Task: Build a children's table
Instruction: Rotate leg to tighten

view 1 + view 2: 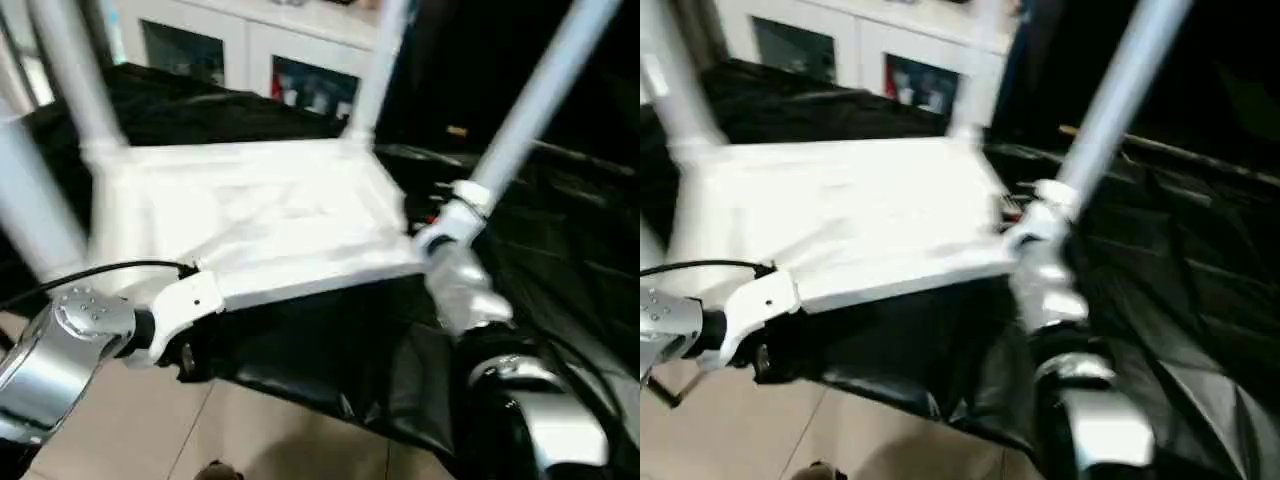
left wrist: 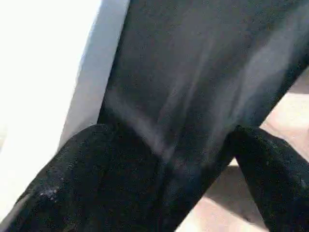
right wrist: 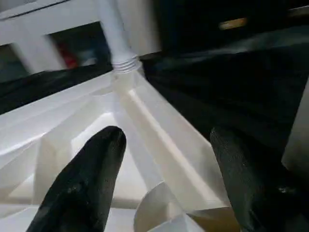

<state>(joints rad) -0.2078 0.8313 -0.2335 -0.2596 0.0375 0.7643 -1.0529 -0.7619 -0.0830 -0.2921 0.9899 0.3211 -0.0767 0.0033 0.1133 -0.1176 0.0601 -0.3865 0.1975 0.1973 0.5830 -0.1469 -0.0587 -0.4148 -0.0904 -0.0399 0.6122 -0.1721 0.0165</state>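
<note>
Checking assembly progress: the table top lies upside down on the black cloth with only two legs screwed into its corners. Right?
Not quite: four legs stand up from the table top, not two; the left eye view shows them, one being the far leg. It does lie ribbed side up on the black cloth.
</note>
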